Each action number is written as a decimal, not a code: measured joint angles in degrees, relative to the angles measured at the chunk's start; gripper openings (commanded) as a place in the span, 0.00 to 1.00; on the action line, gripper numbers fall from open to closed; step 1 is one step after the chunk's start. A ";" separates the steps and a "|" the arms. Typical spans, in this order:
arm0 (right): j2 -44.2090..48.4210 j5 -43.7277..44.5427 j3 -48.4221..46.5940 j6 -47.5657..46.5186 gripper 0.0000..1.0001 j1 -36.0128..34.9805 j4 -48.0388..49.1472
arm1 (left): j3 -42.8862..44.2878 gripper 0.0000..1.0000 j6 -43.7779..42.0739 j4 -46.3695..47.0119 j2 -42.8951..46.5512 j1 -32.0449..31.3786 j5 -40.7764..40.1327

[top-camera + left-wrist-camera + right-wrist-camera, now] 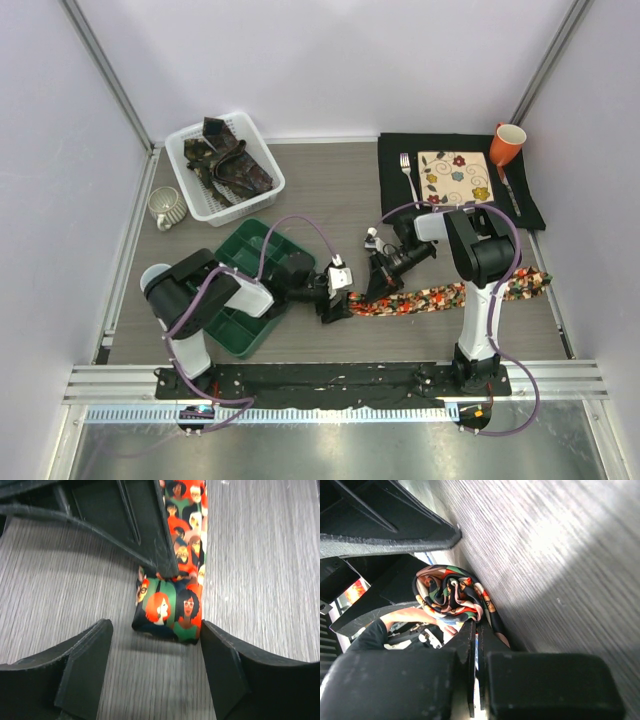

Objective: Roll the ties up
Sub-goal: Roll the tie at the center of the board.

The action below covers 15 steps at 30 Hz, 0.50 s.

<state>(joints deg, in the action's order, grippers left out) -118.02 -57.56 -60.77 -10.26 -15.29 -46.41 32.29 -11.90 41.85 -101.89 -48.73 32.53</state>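
On the table (330, 190), one tie part-rolled

One white basket (205, 200) at the back left holds dark ties (232, 160), count unclear. One green tray (250, 243) sits nearer. One red tie (440, 297) lies along the front, its left end rolled up. Left gripper (156, 636) gapes either side of that end; right gripper (378, 285) is pinched on the red tie beside it

A bright red-orange printed tie (440, 297) is laid flat across the near right, its left end wound into a small roll (167, 616). Dark patterned ties (228, 162), seemingly crumpled, are heaped far left.
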 measured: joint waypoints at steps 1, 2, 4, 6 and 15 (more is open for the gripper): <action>0.00 0.04 -0.02 -0.31 0.01 0.00 -0.11 | 0.02 0.77 0.28 1.38 -0.68 0.00 0.44; -0.02 0.09 -0.07 -0.50 0.01 0.00 -0.22 | 0.02 0.77 0.63 2.95 -1.51 0.00 0.85; -0.02 0.24 -0.11 -0.83 0.01 -0.02 -0.42 | 0.13 0.76 1.05 5.38 -2.80 -0.02 1.27; 0.00 0.46 -0.33 -0.87 0.01 -0.17 -0.72 | 0.42 0.73 1.05 6.86 -3.78 -0.24 1.60; 0.00 3.15 -1.79 -0.04 0.01 -1.90 -2.19 | 1.29 0.50 -0.72 6.75 -4.63 -1.29 2.47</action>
<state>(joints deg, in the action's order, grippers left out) -118.02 -54.41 -62.57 -10.31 -17.19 -48.60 33.58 -12.62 48.60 -106.52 -50.02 35.00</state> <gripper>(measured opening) 0.020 0.561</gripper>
